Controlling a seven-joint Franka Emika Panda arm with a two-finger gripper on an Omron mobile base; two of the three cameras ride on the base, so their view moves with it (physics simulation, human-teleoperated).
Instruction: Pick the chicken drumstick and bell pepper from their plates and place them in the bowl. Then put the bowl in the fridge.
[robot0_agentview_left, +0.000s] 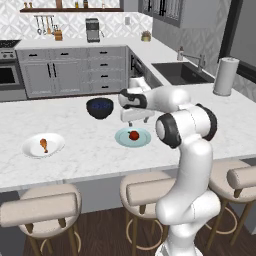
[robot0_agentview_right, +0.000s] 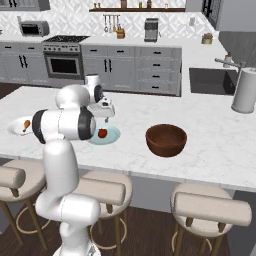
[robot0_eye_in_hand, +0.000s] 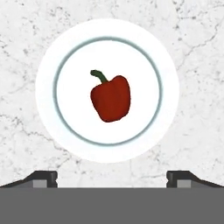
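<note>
Counter (robot0_agentview_left: 100, 150): marble island, all items referenced to the teal plate (robot0_agentview_left: 121, 138) at its middle. Wooden bowl (robot0_agentview_right: 166, 139): well to the robot's right of that plate, empty as far as can be seen. White plate (robot0_agentview_left: 31, 148): well to the left, drumstick (robot0_agentview_left: 44, 144) lying on it. Gripper (robot0_eye_in_hand: 112, 178): directly above the teal plate, jaws spread wide, nothing between them. Pepper (robot0_eye_in_hand: 110, 97): centred on the teal plate, stem pointing away from the fingers. Risk assessment: the pepper is small and rounded; a descent slightly off centre would let one finger nudge it, rolling it across the smooth plate. Closing too high would squeeze it out
</note>
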